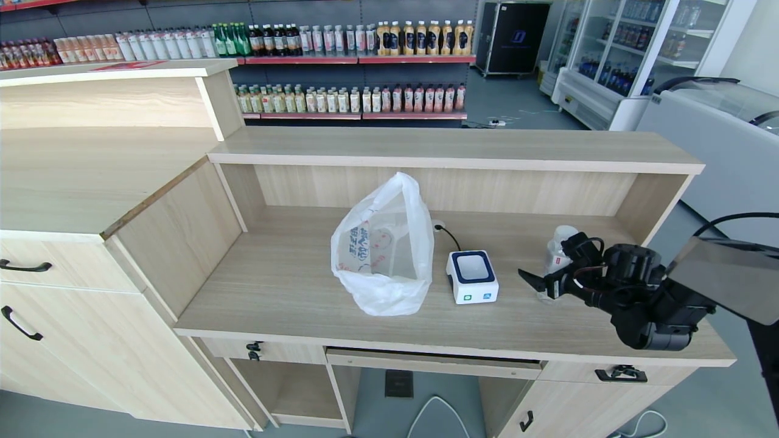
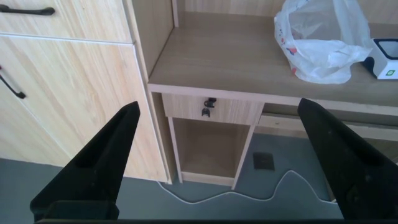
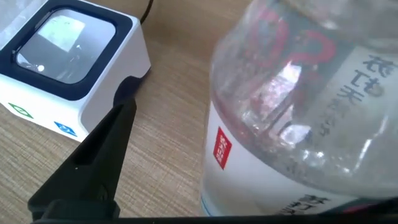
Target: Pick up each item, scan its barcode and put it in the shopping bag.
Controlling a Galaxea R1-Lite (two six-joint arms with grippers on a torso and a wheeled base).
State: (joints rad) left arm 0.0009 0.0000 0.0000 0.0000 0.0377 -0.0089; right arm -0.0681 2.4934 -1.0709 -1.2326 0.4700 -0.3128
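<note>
A clear plastic bottle [image 1: 557, 243] with a white and red label stands on the counter [image 1: 292, 286], right of the white barcode scanner [image 1: 471, 277]. My right gripper [image 1: 548, 269] is open around the bottle at label height. In the right wrist view the bottle [image 3: 298, 112] sits between the jaws, and the one finger [image 3: 87, 174] I can see stands apart from it on the scanner [image 3: 68, 68] side. The white shopping bag [image 1: 383, 249] stands open to the scanner's left. My left gripper [image 2: 219, 104] hangs open with nothing in it, high in front of the counter's left end.
The scanner's black cable [image 1: 447, 234] runs to a hole in the counter top. A raised ledge [image 1: 456, 149] hangs over the back. A taller cabinet [image 1: 91, 176] closes off the left side. Drawers [image 2: 208, 109] sit under the counter.
</note>
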